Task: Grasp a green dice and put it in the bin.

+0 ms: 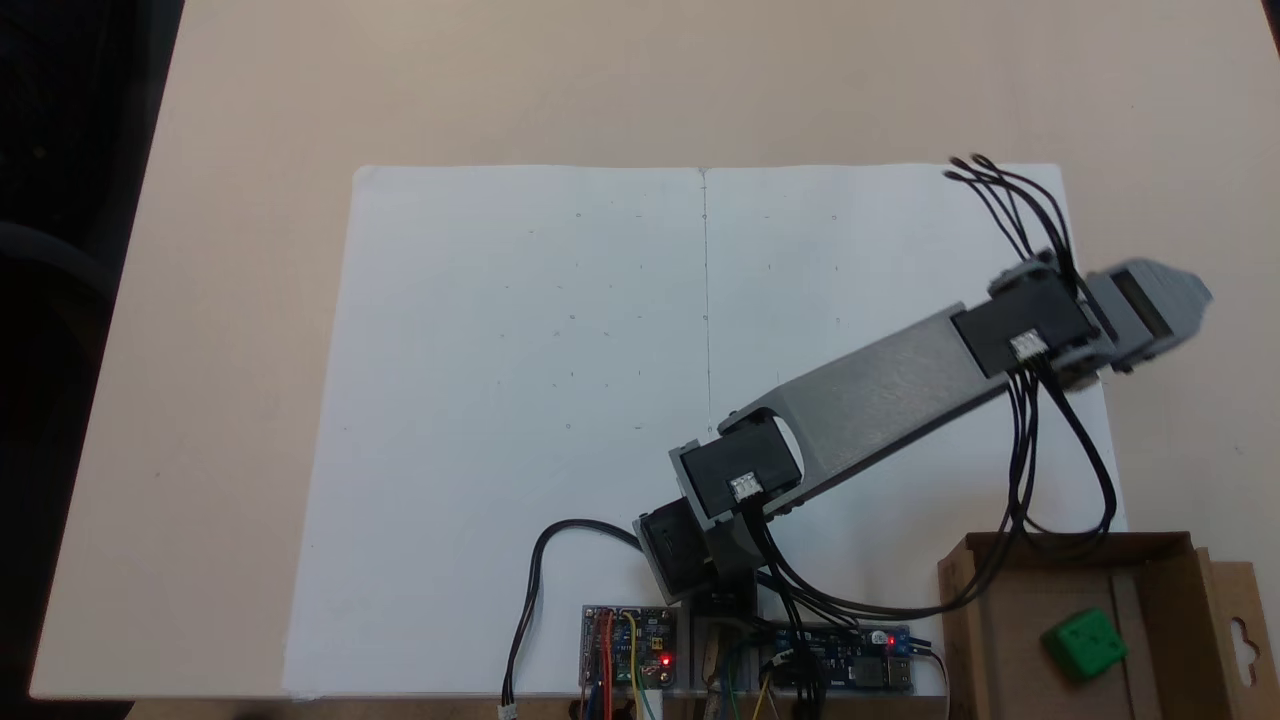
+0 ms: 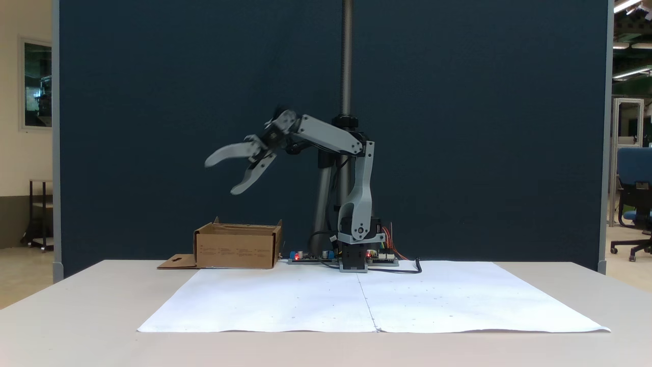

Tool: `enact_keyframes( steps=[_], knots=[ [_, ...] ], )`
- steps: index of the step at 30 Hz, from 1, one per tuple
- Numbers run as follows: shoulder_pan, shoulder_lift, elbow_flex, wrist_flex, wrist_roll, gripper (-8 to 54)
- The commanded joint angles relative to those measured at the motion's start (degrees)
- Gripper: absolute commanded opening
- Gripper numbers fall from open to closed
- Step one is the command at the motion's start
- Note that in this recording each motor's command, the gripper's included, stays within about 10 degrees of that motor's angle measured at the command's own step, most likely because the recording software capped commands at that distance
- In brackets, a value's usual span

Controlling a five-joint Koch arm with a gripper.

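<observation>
The die (image 1: 1086, 645) lies inside the bin (image 1: 1020, 610), resting on the cardboard floor near the wall that sits to the right in the top-down fixed view. It is apart from the hand, so judged from how things lie, the drop is done and the task looks finished or all but finished.

The hand (image 2: 220, 176) hangs high above the counter (image 2: 76, 306) with its two fingers partly open and nothing between them, which fits a release. In the side fixed view it appears over the bin's body, well above the rim. That height leaves the walls and upright flaps clear of the fingers, probably why the arm (image 1: 880, 390) is stretched out and raised rather than low. In the top-down fixed view the hand (image 1: 1195, 297) is blurred, so some motion is likely, though its direction cannot be told.

The bin stands at the corner of the white sheet (image 1: 520, 400), just beside the arm's base and boards (image 1: 630, 655), a spot within easy reach. The flat flap with the hang-hole leaves that side of the opening unobstructed
</observation>
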Motion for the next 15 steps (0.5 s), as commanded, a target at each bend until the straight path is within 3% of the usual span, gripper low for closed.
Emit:
enact_keyframes(
  steps=[1,15],
  knots=[
    [-5.7,4.0,-2.8,-3.1,4.4,41.0],
    [-46.3,7.1,-1.4,-2.4,5.5,43.7]
  ],
)
